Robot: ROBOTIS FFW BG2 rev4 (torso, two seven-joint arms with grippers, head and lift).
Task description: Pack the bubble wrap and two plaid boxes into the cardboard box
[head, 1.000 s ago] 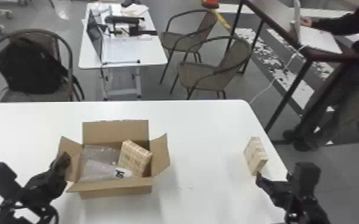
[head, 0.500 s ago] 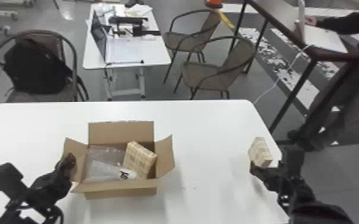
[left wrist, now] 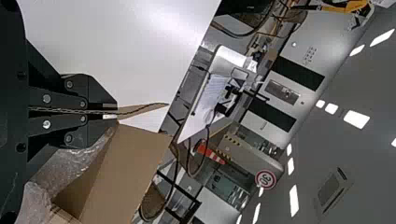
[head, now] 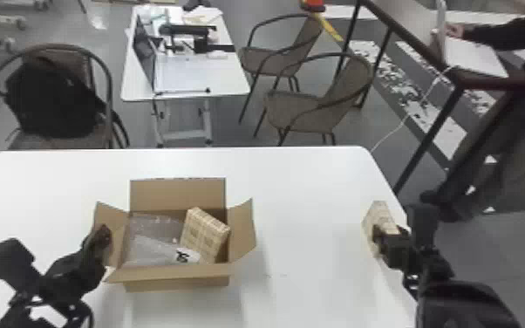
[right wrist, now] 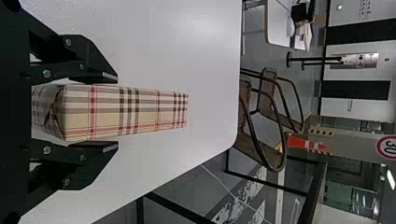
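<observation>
At the carton's (head: 178,285) left side, the left claw (left wrist: 114,113) is clamped on the flap (head: 111,212), most likely to steady the carton and keep that side folded out of the way while the other arm loads. Inside, the bubble wrap (head: 146,244) lies toward the left, and one plaid box (head: 205,235) leans at a tilt beside it, against the right wall; that leaning leaves little plain floor, so the last piece may need to rest partly on the wrap. Near the right edge of the table (head: 318,192), well apart from the carton, the right claw (right wrist: 116,112) is clamped on the other plaid box (head: 379,216), a pad to each side and its long way running out ahead. Such a centred hold should keep it from twisting and leave its far end free to go in first. Packing looks close to finished: what seems called for is a lift high enough to clear the right flap (head: 242,231), then a gentle lowering, since a low pass could catch that cardboard.
</observation>
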